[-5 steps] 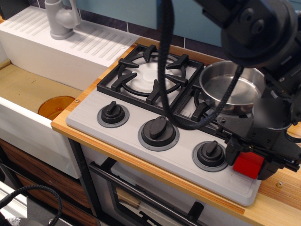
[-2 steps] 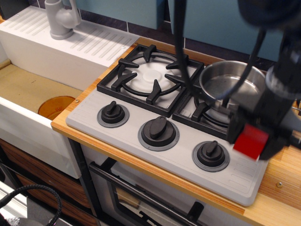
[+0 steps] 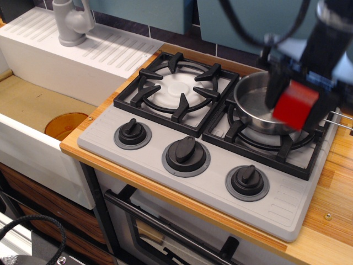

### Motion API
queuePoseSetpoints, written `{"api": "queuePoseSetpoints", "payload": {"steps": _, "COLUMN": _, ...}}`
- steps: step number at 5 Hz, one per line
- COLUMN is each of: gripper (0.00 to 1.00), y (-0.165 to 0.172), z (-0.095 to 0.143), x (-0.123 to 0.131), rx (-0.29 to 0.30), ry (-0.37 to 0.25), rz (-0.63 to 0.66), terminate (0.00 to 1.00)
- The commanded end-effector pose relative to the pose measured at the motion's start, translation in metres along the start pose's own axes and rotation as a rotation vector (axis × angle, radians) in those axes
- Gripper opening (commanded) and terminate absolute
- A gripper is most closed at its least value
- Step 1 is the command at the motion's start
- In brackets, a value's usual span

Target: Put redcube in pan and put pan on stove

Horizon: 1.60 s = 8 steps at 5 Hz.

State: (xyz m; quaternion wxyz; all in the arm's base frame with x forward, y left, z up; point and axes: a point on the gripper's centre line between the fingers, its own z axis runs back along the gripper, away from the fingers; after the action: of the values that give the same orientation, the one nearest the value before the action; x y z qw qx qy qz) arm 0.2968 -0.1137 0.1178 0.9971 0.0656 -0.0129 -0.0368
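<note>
The redcube (image 3: 295, 105) is held between my gripper's (image 3: 296, 99) black fingers, in the air just above the pan (image 3: 254, 102). The pan is a shiny round steel pan sitting on the right grate of the grey stove (image 3: 209, 160). Its thin wire handle (image 3: 340, 118) sticks out to the right. The gripper and arm come down from the top right and hide the pan's right half.
The left burner grate (image 3: 175, 88) is bare. Three black knobs (image 3: 186, 154) line the stove front. A white ridged sink unit (image 3: 66, 55) with a grey tap (image 3: 71, 22) stands at the left, with an orange disc (image 3: 65, 126) in the basin. Wooden counter (image 3: 331, 215) runs at the right.
My gripper has lifted the redcube from the stove's front right corner and carried it up and back to just above the pan. The pan has not moved.
</note>
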Motion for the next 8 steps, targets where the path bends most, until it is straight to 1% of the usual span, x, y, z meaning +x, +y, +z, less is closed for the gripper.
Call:
{"api": "queuePoseSetpoints", "payload": {"steps": 1, "gripper": 0.0, "y": 0.011, "z": 0.008, "x": 0.047, "rx": -0.044, "ry": -0.049, "rz": -0.03, "terminate": 0.0}}
{"api": "queuePoseSetpoints", "payload": {"steps": 2, "gripper": 0.0, "y": 0.01, "z": -0.002, "x": 0.06, "rx": -0.062, "ry": -0.054, "rz": -0.041, "terminate": 0.0}}
{"api": "queuePoseSetpoints", "payload": {"steps": 3, "gripper": 0.0, "y": 0.008, "z": -0.012, "x": 0.067, "rx": -0.074, "ry": -0.068, "rz": -0.04, "terminate": 0.0}}
{"api": "queuePoseSetpoints", "payload": {"steps": 4, "gripper": 0.0, "y": 0.005, "z": -0.019, "x": 0.069, "rx": -0.077, "ry": -0.078, "rz": -0.055, "terminate": 0.0}}
{"api": "queuePoseSetpoints", "payload": {"steps": 5, "gripper": 1.0, "y": 0.006, "z": -0.015, "x": 0.066, "rx": -0.071, "ry": -0.076, "rz": -0.065, "terminate": 0.0}}
{"api": "queuePoseSetpoints", "payload": {"steps": 7, "gripper": 1.0, "y": 0.003, "z": -0.004, "x": 0.062, "rx": -0.065, "ry": -0.067, "rz": -0.057, "terminate": 0.0}}
{"api": "queuePoseSetpoints", "payload": {"steps": 8, "gripper": 1.0, "y": 0.006, "z": 0.004, "x": 0.062, "rx": -0.051, "ry": -0.067, "rz": -0.053, "terminate": 0.0}}
